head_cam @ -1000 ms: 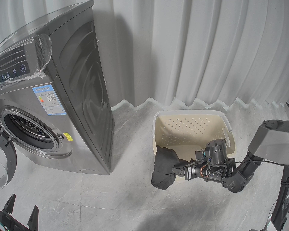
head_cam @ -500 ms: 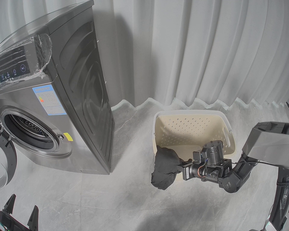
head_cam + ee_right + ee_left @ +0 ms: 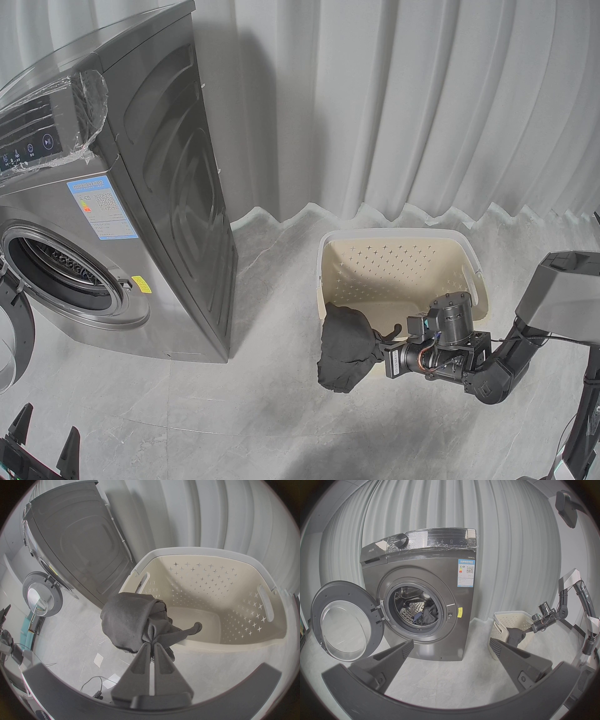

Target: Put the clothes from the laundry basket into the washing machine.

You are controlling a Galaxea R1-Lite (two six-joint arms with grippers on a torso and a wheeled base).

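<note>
A dark grey garment [image 3: 345,350] hangs bunched over the near left corner of the cream laundry basket [image 3: 400,234], partly outside its rim. My right gripper [image 3: 378,342] is shut on the garment's edge, seen close up in the right wrist view, where the garment [image 3: 134,620] hangs just beyond the right gripper [image 3: 152,644]. The basket's [image 3: 203,550] inside is otherwise bare. The grey washing machine [image 3: 169,187] stands at the left with its door [image 3: 343,620] swung open and dark clothes in the drum [image 3: 415,609]. My left gripper [image 3: 49,422] is open, low at the near left.
White curtains [image 3: 406,94] hang behind the basket and machine. Bare grey tiled floor [image 3: 269,387] lies between the machine and the basket. A cable [image 3: 93,683] and paper scraps lie on the floor in the right wrist view.
The right gripper edged left while open, then shut on the garment and drew it back right and slightly lower. The left gripper has stayed put.
</note>
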